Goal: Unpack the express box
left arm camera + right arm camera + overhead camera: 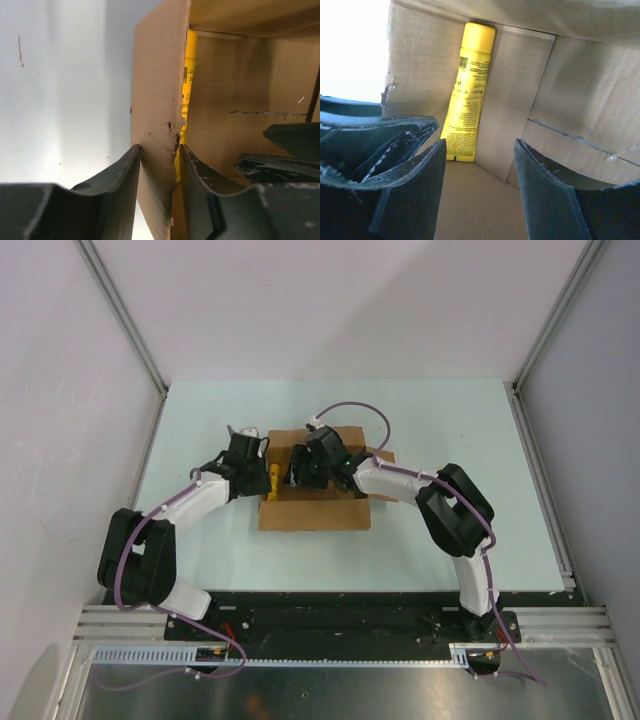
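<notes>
My left gripper [159,147] straddles the side wall [155,90] of the express box [315,512], 1 finger outside and 1 inside. Both fingertips sit right at the cardboard, by a small tear. I cannot tell whether they are pinching it or merely resting against it. My right gripper [480,145] is down inside the box, its 2 fingers spread wide with nothing between them.

Just past those right fingers, the yellow tube [467,95] leans flat against the inner face of that same wall, near a corner. It lies left of my right gripper's centre line, not in the gap. Farther out, the box sits mid-table [420,420], flaps open, between my 2 arms.

I judge the step to be taking the tube out, with the left hand steadying the box. To do it well:

- I would hold the wall only firmly enough to stop the box sliding, since the cardboard is already torn there.
- I would shift the right gripper left until the tube is centred between the fingers.
- 1 finger must slip between tube and wall, so I would go in slowly, or nudge the tube off the wall.
- I would close around the tube's middle, then lift straight up past the rim.
</notes>
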Robot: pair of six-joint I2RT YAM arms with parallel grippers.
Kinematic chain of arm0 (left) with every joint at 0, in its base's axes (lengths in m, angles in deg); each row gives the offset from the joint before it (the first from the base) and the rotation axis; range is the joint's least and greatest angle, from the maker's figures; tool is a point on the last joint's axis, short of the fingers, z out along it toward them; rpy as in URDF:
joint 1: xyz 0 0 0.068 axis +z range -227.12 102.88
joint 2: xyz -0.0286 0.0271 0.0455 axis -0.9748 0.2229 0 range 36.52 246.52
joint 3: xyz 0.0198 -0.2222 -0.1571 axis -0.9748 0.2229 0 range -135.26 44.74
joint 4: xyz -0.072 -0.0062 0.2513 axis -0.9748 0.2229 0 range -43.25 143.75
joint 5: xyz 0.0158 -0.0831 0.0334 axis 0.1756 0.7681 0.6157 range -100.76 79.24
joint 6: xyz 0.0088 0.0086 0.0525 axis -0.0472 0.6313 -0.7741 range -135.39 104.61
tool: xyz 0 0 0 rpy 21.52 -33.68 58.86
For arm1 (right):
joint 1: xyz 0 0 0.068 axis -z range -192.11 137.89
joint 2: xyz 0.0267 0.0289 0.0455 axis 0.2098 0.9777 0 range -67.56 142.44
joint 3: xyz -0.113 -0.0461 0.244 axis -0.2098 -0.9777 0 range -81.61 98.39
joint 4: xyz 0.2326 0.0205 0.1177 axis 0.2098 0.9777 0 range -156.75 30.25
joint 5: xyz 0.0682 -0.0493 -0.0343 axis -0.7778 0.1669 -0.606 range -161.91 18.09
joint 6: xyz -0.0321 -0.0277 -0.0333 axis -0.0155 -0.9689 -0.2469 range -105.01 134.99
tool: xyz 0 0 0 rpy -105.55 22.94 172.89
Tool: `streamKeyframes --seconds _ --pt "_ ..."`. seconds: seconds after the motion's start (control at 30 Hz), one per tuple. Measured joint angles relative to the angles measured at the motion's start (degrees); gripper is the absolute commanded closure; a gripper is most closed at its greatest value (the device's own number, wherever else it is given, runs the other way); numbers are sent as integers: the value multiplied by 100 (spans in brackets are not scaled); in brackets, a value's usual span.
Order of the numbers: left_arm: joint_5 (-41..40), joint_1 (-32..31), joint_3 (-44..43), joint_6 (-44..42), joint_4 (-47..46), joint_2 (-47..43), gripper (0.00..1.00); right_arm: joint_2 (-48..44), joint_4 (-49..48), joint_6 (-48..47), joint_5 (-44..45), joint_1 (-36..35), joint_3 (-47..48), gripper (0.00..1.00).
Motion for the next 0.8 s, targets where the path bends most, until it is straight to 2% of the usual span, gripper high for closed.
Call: streamKeyframes --seconds 0.13,0.43,0.53,0.8 --pt "57 0 4 79 -17 -31 57 302 -297 28 114 -74 2 48" --pt "131 -2 4 72 -4 -96 80 719 -793 -35 511 -297 9 49" --pt "149 -2 4 70 -2 -98 85 723 -855 -72 638 -330 107 49" --pt "103 0 4 70 48 -98 90 872 -813 -129 857 -365 566 48"
